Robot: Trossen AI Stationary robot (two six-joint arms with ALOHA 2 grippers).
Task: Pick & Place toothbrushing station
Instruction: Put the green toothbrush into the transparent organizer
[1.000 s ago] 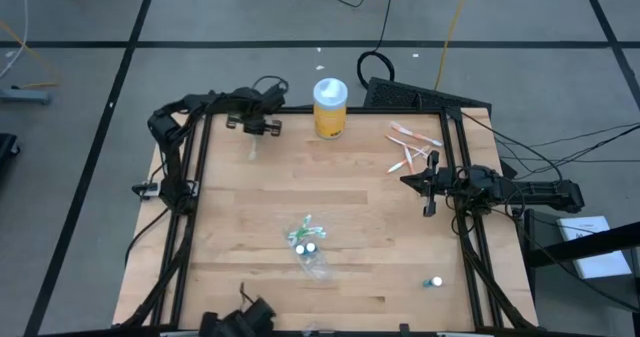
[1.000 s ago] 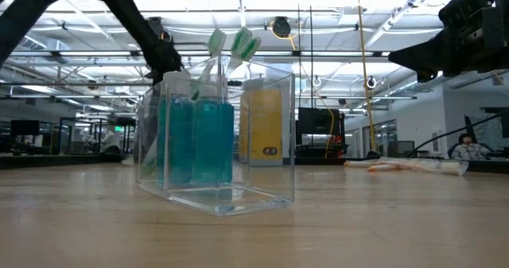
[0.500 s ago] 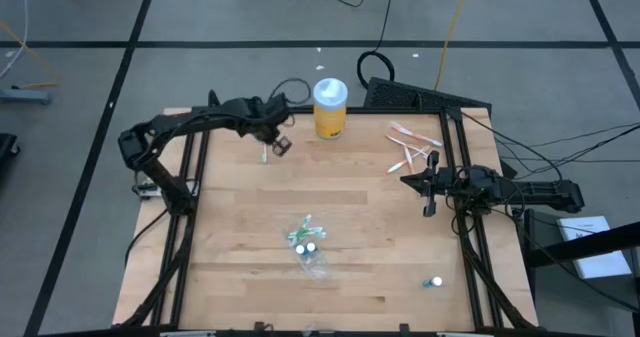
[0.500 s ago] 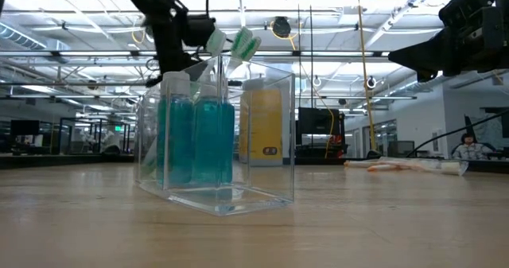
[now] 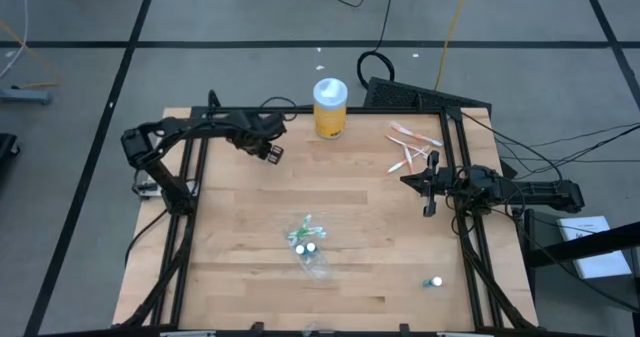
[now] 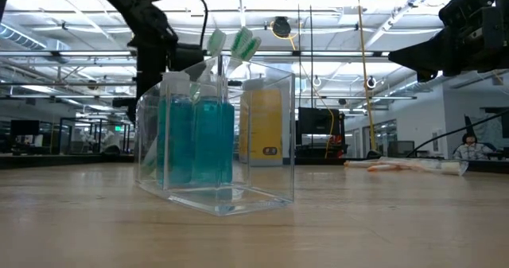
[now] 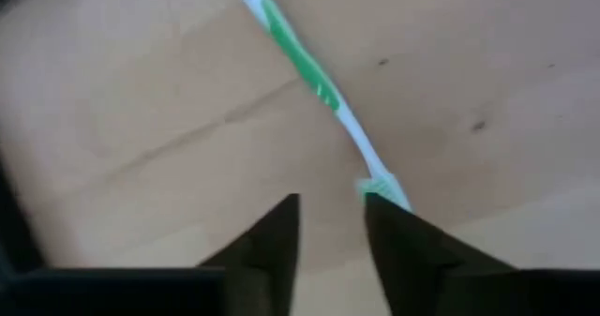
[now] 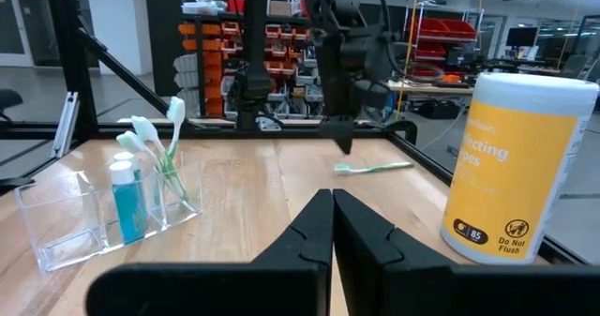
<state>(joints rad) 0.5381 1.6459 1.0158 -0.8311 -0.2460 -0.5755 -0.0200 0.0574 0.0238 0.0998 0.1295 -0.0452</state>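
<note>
Left gripper (image 5: 272, 153) has released the green toothbrush (image 7: 314, 84) onto the desk (image 5: 360, 212) near the far left corner, fingers parted. Right gripper (image 5: 428, 184) clenched at right edge. Toothbrushing station (image 5: 310, 247) mid-desk, toward the near edge.

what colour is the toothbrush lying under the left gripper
White with green, seen best in the left wrist view: the toothbrush lies on the table.

Camera setup: four views

High view looks straight down on the whole tabletop (image 5: 250, 237) and both arms. Low view sits at tabletop level, very close to the clear toothbrushing station (image 6: 215, 137), facing the room behind. Left wrist view points down at the wood, close on a green-white toothbrush (image 7: 314, 86). Right wrist view looks level across the tabletop; shares station, yellow jar (image 8: 511, 166) and that toothbrush with other views.
</note>
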